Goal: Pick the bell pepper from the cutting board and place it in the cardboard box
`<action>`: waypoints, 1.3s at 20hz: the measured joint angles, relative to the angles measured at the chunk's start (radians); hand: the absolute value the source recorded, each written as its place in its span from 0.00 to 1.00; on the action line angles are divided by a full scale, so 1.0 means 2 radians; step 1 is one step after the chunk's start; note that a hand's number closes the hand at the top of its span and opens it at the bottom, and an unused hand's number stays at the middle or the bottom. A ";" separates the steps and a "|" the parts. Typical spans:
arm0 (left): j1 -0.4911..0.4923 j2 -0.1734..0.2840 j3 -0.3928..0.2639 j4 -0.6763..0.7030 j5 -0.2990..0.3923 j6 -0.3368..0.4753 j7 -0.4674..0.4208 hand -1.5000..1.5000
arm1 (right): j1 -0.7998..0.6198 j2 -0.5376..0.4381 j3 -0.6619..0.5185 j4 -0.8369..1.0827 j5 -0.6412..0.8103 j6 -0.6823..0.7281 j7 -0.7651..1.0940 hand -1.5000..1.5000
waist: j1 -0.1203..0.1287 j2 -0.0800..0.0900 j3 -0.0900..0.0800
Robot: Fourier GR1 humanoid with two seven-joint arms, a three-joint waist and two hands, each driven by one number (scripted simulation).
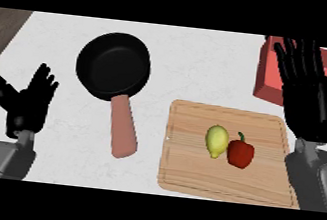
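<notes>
From the head view I see a pale counter [201,60] filling most of the frame, with a strip of dark wood [1,27] at the upper left.

At lower right lies the board [225,184], a light wooden slab with a groove near its rim. The pepper [241,153], red with a short green stem pointing up-frame, lies on its right half. Touching the pepper's left side is a yellow-green fruit [216,140], upright in the frame. It looks like a lemon.

The box [273,88] sits at the upper right, just above the board's far right corner. It looks red here, and the right arm covers much of it.

My right hand [305,92] shows at the right edge, fingers straight and spread, pointing up-frame across the box. It holds nothing, and it is right of the board and above the pepper in the frame, not touching it. Its grey forearm [319,181] comes in from the lower right, overlapping the board's right edge.

My left hand [23,100] is at the left edge, open, fingers up, resting with nothing in it, well apart from everything else.

Left of the board, a black pan [113,66] lies in the upper middle, its pinkish handle [124,128] running down-frame. The handle is near the board's left edge but clear of it.
</notes>
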 measured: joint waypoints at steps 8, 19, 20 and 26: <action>-0.023 0.073 -0.052 -0.057 -0.071 -0.075 -0.062 0.50 | 0.052 -0.136 -0.038 -0.022 0.126 -0.047 0.048 0.00 | -0.049 -0.006 -0.013; -0.006 0.101 -0.100 -0.108 -0.109 -0.144 -0.121 0.50 | 0.240 -0.271 -0.017 -0.156 0.318 -0.055 0.098 0.00 | -0.026 0.001 -0.012; -0.008 0.101 -0.101 -0.110 -0.110 -0.147 -0.122 0.50 | 0.250 -0.282 -0.014 -0.172 0.330 -0.047 0.112 0.00 | -0.023 0.002 -0.012; -0.018 0.093 -0.107 -0.104 -0.116 -0.161 -0.131 0.50 | 0.260 -0.340 0.035 -0.239 0.387 0.039 0.239 0.00 | -0.006 0.006 -0.013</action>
